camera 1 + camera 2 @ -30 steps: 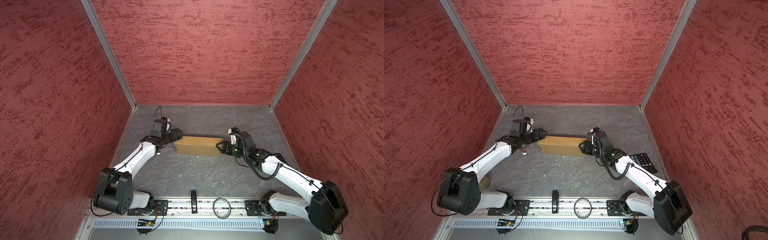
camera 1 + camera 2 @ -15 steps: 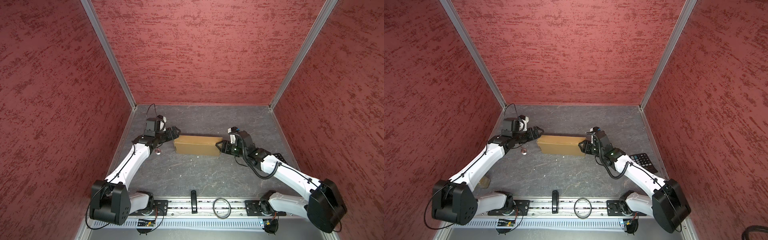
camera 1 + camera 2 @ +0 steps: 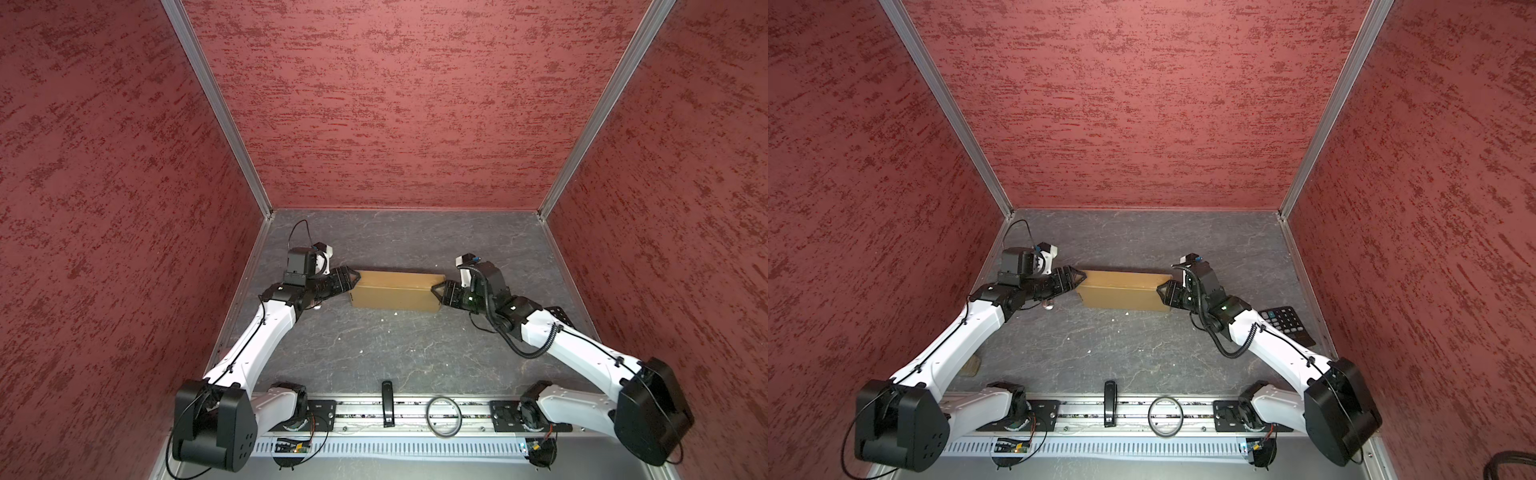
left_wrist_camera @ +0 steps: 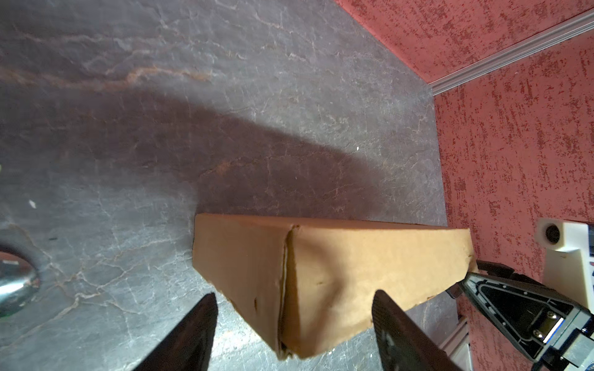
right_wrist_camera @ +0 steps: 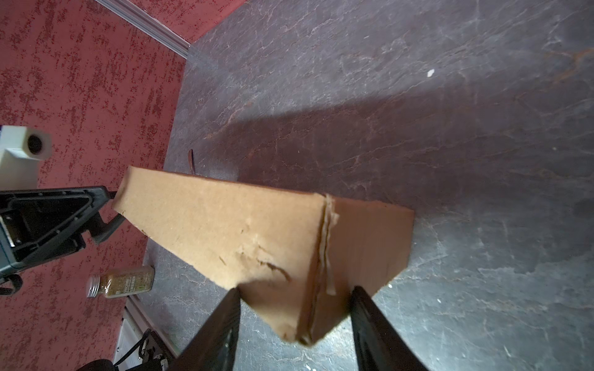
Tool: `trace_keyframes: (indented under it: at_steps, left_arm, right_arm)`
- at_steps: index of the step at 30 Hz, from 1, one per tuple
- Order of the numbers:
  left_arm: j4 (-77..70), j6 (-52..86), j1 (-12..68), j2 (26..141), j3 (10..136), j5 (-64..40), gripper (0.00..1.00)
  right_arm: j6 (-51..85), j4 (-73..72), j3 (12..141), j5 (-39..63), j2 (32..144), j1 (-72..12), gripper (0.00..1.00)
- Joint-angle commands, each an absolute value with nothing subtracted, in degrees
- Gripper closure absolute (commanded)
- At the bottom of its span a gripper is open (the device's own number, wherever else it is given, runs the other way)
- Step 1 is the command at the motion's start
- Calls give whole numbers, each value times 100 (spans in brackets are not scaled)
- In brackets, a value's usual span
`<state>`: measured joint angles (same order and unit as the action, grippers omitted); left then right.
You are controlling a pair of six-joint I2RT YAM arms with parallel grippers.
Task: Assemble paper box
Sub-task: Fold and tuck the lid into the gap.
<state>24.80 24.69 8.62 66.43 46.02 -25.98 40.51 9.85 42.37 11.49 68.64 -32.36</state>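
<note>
If the left gripper closes off-centre, it could crush the corner or skew the paper box against the opposite hold. Its jaws are spread around the box's left end, with a gap at one finger. The right gripper pinches the scuffed right end. The box lies around the middle of the table, between both arms.

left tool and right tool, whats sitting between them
The paper box spans the gap from left tool to right tool, shown in both top views.
</note>
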Motion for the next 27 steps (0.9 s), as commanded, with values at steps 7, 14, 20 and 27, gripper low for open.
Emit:
trace_keyframes:
  at_steps: [7, 14, 20, 27]
  left_arm:
    - [2235, 2434, 940, 6797, 4285, -2513, 35]
    - [2179, 2472, 947, 6853, 4225, -2413, 38]
    - [2210, 2443, 949, 6838, 4234, -2391, 39]
    - [2230, 2401, 967, 6847, 4251, -2409, 40]
  right_arm:
    - [4108, 1180, 4427, 990, 6882, -3195, 43]
    - [3877, 1710, 4797, 845, 6623, -3190, 35]
    - [3744, 1793, 5103, 1008, 6857, -3148, 41]
    - [3709, 1675, 5150, 1042, 7241, -3146, 45]
